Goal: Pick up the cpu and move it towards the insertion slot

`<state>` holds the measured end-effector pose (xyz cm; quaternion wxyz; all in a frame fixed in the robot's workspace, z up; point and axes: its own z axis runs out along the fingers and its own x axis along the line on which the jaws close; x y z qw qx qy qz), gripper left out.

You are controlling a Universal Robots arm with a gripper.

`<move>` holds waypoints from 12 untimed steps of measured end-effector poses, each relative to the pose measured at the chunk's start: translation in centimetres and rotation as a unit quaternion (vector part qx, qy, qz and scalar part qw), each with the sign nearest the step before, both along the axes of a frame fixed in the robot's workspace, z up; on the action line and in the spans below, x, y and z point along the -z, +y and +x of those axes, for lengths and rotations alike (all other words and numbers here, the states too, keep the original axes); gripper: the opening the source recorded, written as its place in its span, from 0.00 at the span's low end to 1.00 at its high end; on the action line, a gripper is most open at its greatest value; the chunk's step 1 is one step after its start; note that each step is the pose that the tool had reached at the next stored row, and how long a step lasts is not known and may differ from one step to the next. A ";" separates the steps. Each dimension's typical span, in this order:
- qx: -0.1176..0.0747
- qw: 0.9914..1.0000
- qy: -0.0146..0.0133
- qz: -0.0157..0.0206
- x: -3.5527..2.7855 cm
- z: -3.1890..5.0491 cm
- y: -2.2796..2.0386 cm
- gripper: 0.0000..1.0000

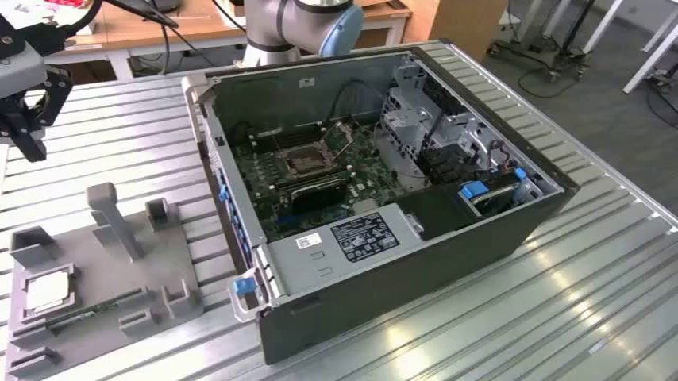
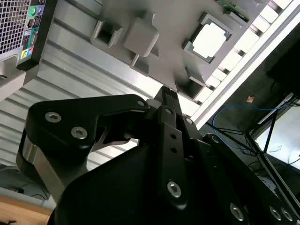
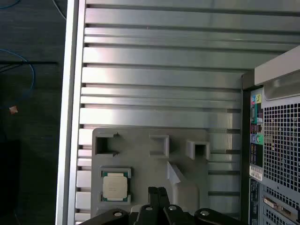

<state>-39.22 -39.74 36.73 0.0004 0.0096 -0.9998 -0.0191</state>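
One hand, fingers together, well apart from the cpu seated in its grey holder.

We see the black pincer with its fingertips pressed together and nothing between them, above the grey moulded plastic tray. Just beside the pincer, the flat, square, silvery-beige cpu lies in a tray recess. The tray rests on the ribbed aluminium surface. On the pincer's other side stands a black perforated-metal computer case.
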 end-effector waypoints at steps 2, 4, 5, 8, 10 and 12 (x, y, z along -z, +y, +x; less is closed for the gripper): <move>0.000 1.000 0.000 0.000 0.00 0.00 0.00 0.11; 0.000 1.000 0.000 0.000 0.00 0.00 0.00 0.11; 0.000 1.000 0.000 0.000 0.00 0.00 0.00 0.11; 0.000 1.000 0.000 0.000 0.00 0.00 0.00 0.11; 0.000 1.000 0.000 0.000 -0.01 -0.06 0.00 0.11; 0.000 1.000 0.000 0.000 0.01 -0.16 0.00 0.11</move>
